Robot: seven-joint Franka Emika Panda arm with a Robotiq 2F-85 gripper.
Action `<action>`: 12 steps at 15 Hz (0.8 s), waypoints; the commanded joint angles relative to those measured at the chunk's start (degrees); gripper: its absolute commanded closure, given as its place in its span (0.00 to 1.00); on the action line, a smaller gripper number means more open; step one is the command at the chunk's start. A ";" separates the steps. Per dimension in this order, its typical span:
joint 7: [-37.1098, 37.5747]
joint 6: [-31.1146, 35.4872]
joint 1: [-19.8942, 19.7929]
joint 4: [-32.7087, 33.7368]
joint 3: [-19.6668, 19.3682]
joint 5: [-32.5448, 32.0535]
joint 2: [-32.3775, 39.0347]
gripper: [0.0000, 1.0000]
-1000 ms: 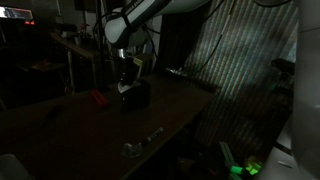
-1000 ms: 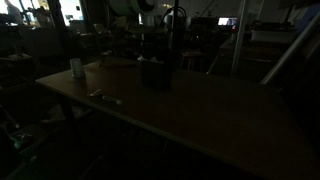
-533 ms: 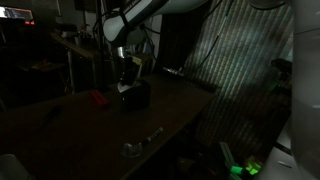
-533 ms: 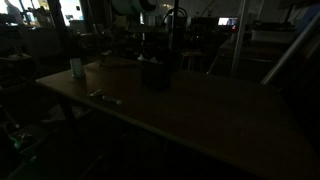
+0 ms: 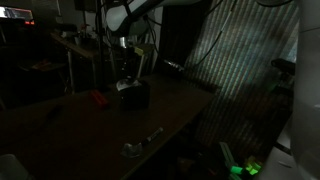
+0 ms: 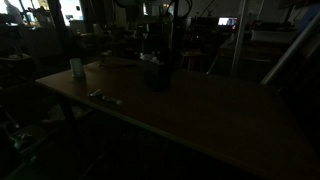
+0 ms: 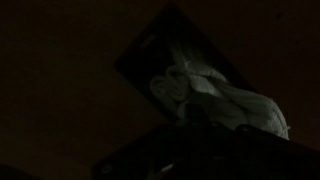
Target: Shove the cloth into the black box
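The scene is very dark. The black box (image 5: 135, 98) stands on the table in both exterior views (image 6: 155, 72). The pale cloth (image 7: 205, 92) lies crumpled inside the box's opening in the wrist view, and part of it bulges over the near rim. A pale bit of it shows at the box's top in an exterior view (image 5: 123, 87). My gripper (image 5: 124, 66) hangs straight above the box, apart from it. Its fingers are dark shapes at the bottom of the wrist view (image 7: 200, 135). They are shut.
A red object (image 5: 97, 98) lies on the table beside the box. A small metallic thing (image 5: 134, 149) lies near the table's front edge. A pale cup (image 6: 76, 67) and a small object (image 6: 103, 97) sit at one table end. Shelves and stands crowd behind.
My arm has risen from the box's top; the gripper now hangs higher above it. The box and cloth have not moved.
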 commanded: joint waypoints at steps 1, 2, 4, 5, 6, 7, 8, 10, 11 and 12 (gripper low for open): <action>0.72 1.47 0.81 -0.18 -0.01 -2.69 -5.84 1.00; 0.89 1.59 1.25 -0.27 0.34 -2.86 -6.74 1.00; 0.46 1.19 2.19 -0.42 1.31 -2.50 -7.95 1.00; -0.03 1.27 2.60 -0.50 1.90 -1.94 -8.24 1.00; -0.64 1.42 3.02 -0.66 2.48 -1.41 -8.24 1.00; -1.31 1.56 3.36 -0.63 3.04 -0.83 -7.95 1.00; -1.72 1.59 3.69 -0.50 3.52 -0.45 -7.52 1.00; -2.86 1.72 4.08 -0.03 4.35 0.34 -6.24 1.00; -3.46 1.68 4.17 0.44 4.66 0.59 -5.34 1.00; -4.32 1.74 4.16 0.58 4.90 0.88 -4.75 1.00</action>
